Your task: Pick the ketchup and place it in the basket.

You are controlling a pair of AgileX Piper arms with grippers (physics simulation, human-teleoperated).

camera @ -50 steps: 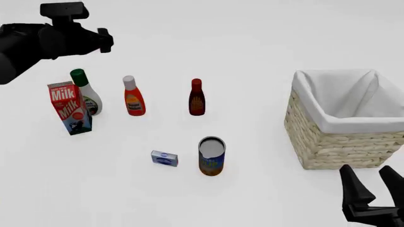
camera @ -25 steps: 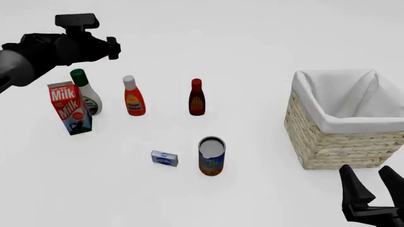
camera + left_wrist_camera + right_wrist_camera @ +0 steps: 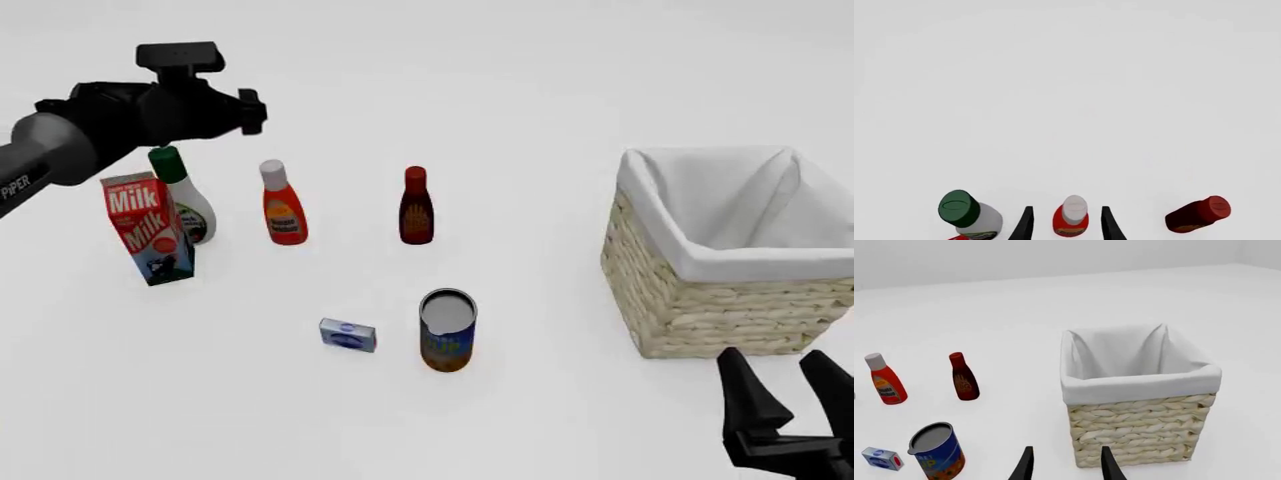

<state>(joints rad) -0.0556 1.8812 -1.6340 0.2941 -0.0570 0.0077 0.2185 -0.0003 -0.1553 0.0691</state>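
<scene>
The ketchup (image 3: 282, 208), a red-orange squeeze bottle with a grey-white cap, stands upright at the left rear of the table. My left gripper (image 3: 247, 111) hovers above and just behind it, well clear of the cap. In the left wrist view the ketchup (image 3: 1071, 221) shows between the two open fingers of the left gripper (image 3: 1066, 209). The wicker basket (image 3: 721, 310) with white lining stands at the right, with nothing showing inside it. My right gripper (image 3: 787, 392) is open and holds nothing, low at the near right, in front of the basket (image 3: 1141, 425). The right wrist view also catches the ketchup (image 3: 884, 383).
A milk carton (image 3: 147, 228) and a white bottle with a green cap (image 3: 180, 197) stand left of the ketchup. A dark-red bottle (image 3: 416, 206) is to its right. Nearer the front sit a can (image 3: 447, 330) and a small blue box (image 3: 347, 335).
My left arm has swung to the right and a little lower, ending above the row of bottles. The right arm and all objects have stayed put.
</scene>
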